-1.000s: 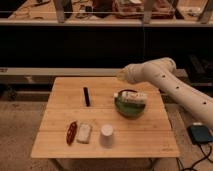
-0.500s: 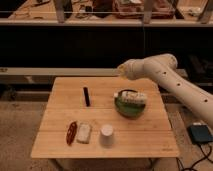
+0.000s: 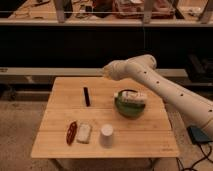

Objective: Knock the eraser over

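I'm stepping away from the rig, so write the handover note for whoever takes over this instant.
Gripper: hangs above the table's back edge, to the right of the eraser, not touching it.
Eraser: back-left part of the table, apparently upright, apart from the green bowl.
Done: nothing knocked over yet.
Left: bring the gripper to the eraser and tip it over.

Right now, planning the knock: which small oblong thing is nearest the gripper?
The slim black rectangular eraser, below the gripper at the wooden table's back edge; the dark red oblong object and pale grey block lie at the front.
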{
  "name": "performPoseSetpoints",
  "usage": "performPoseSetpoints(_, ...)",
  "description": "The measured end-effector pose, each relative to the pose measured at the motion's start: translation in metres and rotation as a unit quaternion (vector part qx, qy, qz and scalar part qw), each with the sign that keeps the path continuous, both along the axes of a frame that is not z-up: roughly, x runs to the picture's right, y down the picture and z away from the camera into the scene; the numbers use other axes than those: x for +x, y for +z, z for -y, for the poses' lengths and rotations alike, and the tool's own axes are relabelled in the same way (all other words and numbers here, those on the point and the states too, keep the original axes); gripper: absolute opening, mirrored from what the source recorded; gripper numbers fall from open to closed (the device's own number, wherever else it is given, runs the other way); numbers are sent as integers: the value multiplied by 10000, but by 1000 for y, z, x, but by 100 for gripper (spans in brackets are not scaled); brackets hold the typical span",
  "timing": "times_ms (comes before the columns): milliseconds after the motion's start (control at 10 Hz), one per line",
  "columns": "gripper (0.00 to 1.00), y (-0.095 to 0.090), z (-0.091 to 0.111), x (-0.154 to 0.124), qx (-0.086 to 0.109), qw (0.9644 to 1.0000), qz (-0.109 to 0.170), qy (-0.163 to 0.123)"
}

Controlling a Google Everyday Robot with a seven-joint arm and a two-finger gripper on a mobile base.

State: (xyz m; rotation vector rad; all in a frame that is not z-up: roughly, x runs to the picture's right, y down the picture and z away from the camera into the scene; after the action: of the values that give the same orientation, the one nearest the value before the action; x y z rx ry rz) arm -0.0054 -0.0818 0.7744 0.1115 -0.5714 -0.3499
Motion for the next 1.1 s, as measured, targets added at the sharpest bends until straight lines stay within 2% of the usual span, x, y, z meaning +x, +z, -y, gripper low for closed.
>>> performPoseSetpoints(300,0,36,-37,-13,-356,9991,-122,-219)
performPoseSetpoints(400,0,67,-61,-22,-543,9983,-87,-190)
performPoseSetpoints(600,0,102,-86,-33,-750,9972,23,-72)
performPoseSetpoints(700,0,112,-97,-38,-867,9962,108,-23)
performPoseSetpoints(800,0,113,-102,-41,-924,9956,166,2)
performPoseSetpoints(1100,0,113,-100,-39,-916,9957,162,9)
